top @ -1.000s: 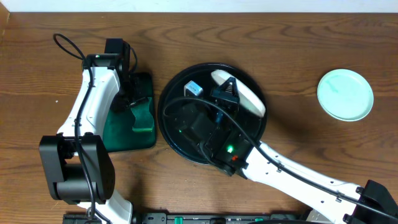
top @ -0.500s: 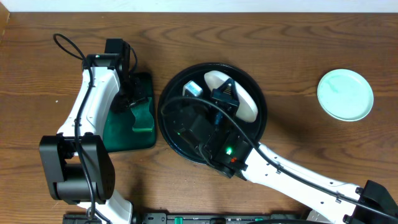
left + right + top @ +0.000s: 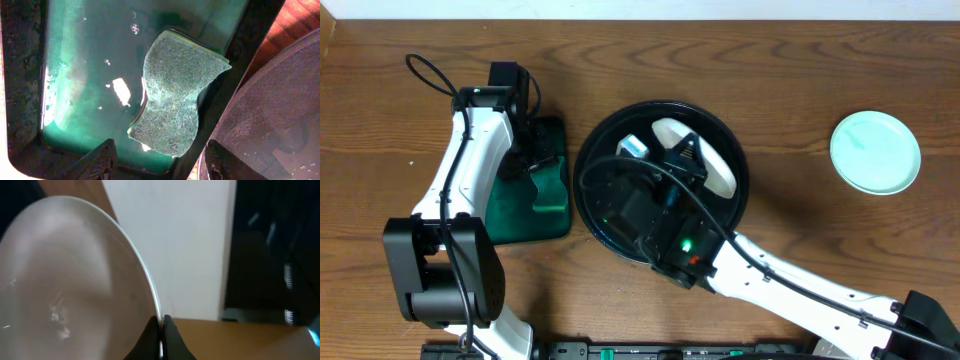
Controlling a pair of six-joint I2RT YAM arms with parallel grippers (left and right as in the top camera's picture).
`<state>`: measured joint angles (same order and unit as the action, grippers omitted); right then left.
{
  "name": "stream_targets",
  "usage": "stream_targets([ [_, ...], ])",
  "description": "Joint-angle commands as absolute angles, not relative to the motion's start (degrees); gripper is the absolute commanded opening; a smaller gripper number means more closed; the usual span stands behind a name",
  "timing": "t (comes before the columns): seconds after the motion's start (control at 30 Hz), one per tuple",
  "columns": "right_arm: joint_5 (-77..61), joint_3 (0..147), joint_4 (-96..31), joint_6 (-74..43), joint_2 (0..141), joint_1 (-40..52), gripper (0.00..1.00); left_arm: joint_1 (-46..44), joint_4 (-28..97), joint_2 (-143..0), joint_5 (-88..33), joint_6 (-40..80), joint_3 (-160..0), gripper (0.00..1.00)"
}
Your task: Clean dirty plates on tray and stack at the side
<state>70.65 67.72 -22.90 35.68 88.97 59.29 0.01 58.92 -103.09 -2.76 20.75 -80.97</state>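
Left arm [image 3: 460,165]: white shell links, black joint housings, large black shoulder block [image 3: 442,268], thin black looped cable [image 3: 420,68] at upper end, small green light. Right arm [image 3: 790,290]: same white links, black cable along its length, black wrist housing [image 3: 670,235] with green and red lights. Left gripper [image 3: 156,160]: black matte grainy fingers. Right gripper [image 3: 160,327]: slim black tips.

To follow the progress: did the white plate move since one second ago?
Yes. The white plate, pinched in the right claw, shifted slightly left, inward from the black tray's right rim.
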Motion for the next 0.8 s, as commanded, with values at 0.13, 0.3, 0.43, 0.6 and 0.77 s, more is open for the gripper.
stream_targets([
  [0.13, 81.6, 67.9, -23.0, 34.1, 88.2, 58.9, 0.01, 0.4, 59.0, -103.7, -2.1, 20.4, -80.1, 0.58],
  [0.3, 76.0, 67.9, -21.3, 31.7, 88.4, 58.6, 0.01, 0.4, 59.2, -103.7, -2.3, 20.4, -80.1, 0.58],
  [0.43, 73.9, 67.9, -21.2, 33.0, 88.4, 61.2, 0.01, 0.4, 59.3, -103.7, -2.3, 20.4, -80.1, 0.58],
  [0.6, 76.2, 68.3, -21.3, 32.5, 88.5, 58.2, 0.01, 0.4, 59.7, -103.7, -2.3, 20.4, -80.1, 0.58],
  [0.77, 76.0, 68.2, -24.6, 28.7, 88.5, 55.5, 0.01, 0.4, 59.4, -103.7, -2.3, 20.4, -80.1, 0.58],
])
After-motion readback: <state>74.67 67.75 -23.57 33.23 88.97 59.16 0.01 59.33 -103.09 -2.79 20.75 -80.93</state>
